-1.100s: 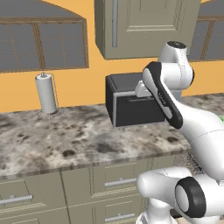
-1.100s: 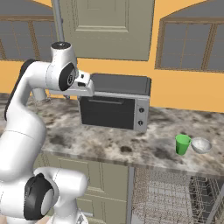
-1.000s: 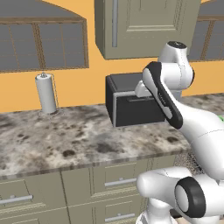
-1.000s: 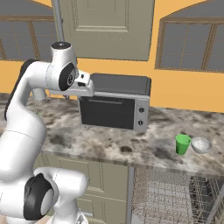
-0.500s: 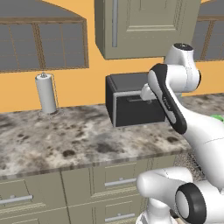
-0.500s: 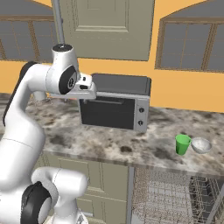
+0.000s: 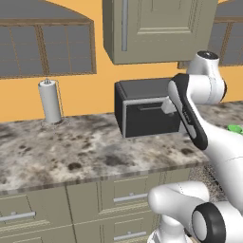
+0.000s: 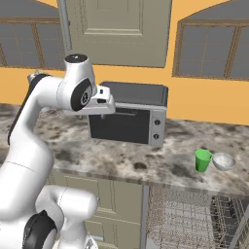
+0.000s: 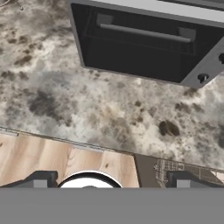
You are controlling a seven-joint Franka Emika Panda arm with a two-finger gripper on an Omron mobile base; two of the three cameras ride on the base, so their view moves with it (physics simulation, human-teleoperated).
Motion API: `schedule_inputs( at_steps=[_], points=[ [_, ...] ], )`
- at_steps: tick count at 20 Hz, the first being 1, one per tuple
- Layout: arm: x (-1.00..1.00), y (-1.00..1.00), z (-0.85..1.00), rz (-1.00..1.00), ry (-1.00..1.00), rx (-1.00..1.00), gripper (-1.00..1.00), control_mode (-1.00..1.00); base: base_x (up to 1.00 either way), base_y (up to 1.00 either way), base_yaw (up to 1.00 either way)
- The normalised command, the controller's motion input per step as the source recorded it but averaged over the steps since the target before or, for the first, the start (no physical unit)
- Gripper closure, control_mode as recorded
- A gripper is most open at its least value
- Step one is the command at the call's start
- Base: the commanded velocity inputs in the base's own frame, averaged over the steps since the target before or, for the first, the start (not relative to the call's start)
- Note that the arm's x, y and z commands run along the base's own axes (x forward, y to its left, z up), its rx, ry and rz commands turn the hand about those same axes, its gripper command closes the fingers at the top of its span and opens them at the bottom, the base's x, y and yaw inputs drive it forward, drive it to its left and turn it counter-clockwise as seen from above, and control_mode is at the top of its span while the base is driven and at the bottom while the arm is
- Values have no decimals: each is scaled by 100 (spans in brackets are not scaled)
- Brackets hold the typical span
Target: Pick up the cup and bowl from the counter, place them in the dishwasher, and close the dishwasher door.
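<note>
The big white arm has leaned a little to the right since a moment ago, and its pincer (image 9: 111, 178) has spread wide and holds nothing. The long speckled counter (image 8: 146, 163) runs under it, with the black toaster oven (image 8: 127, 116) at the back. The dishwasher (image 8: 189, 219) stands open below, its wire rack bare. The green cup (image 8: 203, 160) and the little bowl (image 8: 223, 161) sit side by side, far off to the pincer's right. It must go that way.
</note>
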Motion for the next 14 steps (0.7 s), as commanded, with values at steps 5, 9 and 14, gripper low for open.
schedule_inputs(
  at_steps=[5, 9, 14],
  points=[
    [0, -33, -5, 0, 0, 0, -100, -100, 0, 0, 0],
    [0, -31, -8, 0, 0, 0, -100, -100, 0, 0, 0],
    [0, -39, -9, 0, 0, 0, -100, -100, 0, 0, 0]
  ],
)
